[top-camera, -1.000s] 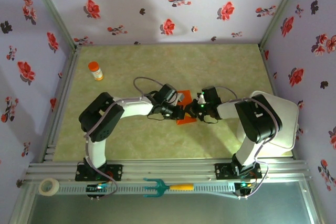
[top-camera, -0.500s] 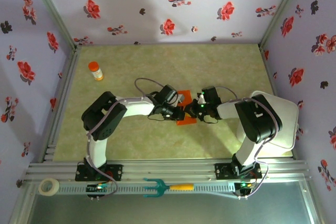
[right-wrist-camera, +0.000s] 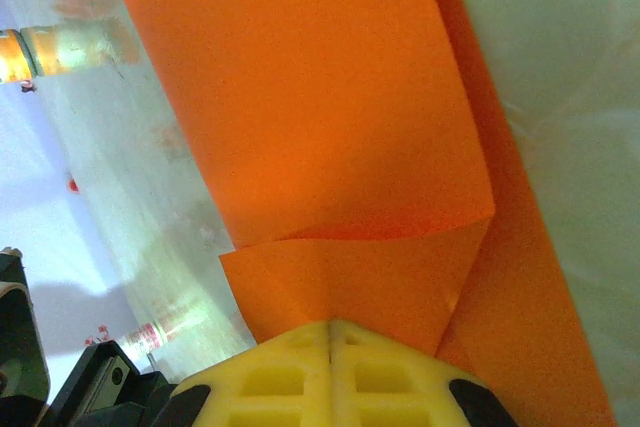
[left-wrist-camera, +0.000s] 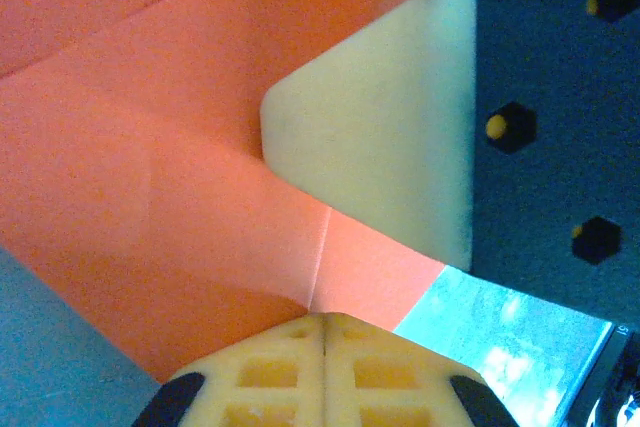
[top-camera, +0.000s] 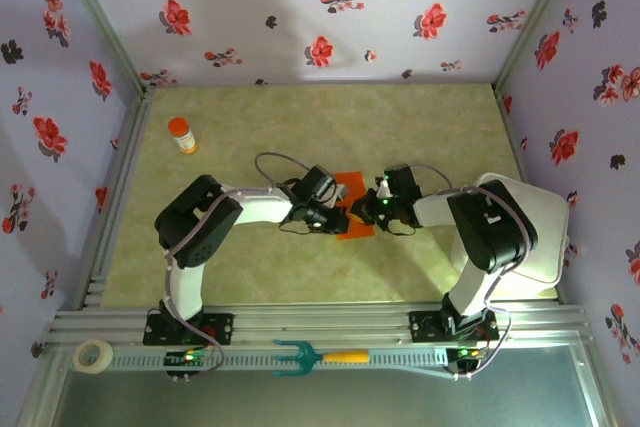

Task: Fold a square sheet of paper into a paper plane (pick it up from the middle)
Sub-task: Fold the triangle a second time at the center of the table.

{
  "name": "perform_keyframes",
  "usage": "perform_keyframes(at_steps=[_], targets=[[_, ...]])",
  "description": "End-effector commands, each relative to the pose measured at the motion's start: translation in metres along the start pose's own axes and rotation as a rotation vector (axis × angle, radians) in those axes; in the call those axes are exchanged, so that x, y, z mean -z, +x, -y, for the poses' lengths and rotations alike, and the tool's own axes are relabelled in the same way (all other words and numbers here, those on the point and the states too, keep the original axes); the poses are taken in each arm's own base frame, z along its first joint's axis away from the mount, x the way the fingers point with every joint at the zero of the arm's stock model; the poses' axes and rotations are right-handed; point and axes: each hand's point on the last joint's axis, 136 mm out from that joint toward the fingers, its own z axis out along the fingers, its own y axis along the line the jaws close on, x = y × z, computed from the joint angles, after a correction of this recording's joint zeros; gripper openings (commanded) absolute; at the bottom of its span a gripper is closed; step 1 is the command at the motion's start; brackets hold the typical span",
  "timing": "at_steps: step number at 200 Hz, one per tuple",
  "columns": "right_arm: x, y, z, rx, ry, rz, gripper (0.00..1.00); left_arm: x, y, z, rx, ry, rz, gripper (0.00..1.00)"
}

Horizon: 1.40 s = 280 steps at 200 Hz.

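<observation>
Table (top-camera: 400, 127): flat top, pale green-yellow marbled pattern, slight sheen, walled on three sides. Near the far-left corner a small orange-capped bottle (top-camera: 181, 134) stands upright, well apart from everything else. Around the middle lies the square sheet of paper (top-camera: 356, 226), orange-red, creased, with one flap folded over onto itself; part of it is covered from above. At the right edge sits a white slab with rounded corners (top-camera: 548, 232); cannot tell what it is. Along the near edge runs a metal rail (top-camera: 330, 325); in front of it, a tape roll (top-camera: 95, 354) at the left and a teal fork tool with an orange handle (top-camera: 318, 356) near the middle.
</observation>
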Motion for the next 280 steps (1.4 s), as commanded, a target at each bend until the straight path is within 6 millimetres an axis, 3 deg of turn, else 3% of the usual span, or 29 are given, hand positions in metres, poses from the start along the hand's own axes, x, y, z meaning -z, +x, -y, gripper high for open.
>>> perform_keyframes(at_steps=[1, 103, 121, 159, 217, 247, 280], targets=[[-0.003, 0.012, 0.050, -0.094, 0.169, -0.004, 0.04, 0.000, 0.024, -0.015, 0.015, -0.047, -0.056, 0.00], [-0.001, 0.011, 0.052, -0.099, 0.172, -0.001, 0.05, 0.020, 0.053, -0.019, -0.019, -0.080, -0.093, 0.00], [0.000, 0.011, 0.051, -0.099, 0.170, -0.001, 0.05, 0.028, 0.045, -0.011, -0.045, -0.077, -0.049, 0.00], [-0.001, 0.011, 0.047, -0.104, 0.153, 0.000, 0.05, 0.047, 0.007, 0.012, -0.059, -0.011, 0.112, 0.00], [-0.002, 0.010, 0.047, -0.108, 0.148, -0.001, 0.05, 0.026, -0.023, 0.012, -0.014, -0.004, 0.116, 0.00], [-0.002, 0.009, 0.044, -0.106, 0.140, -0.002, 0.05, 0.014, -0.023, 0.010, -0.008, 0.002, 0.081, 0.00], [-0.002, 0.008, 0.040, -0.102, 0.126, -0.002, 0.06, 0.004, -0.009, -0.012, 0.032, -0.066, 0.030, 0.00]])
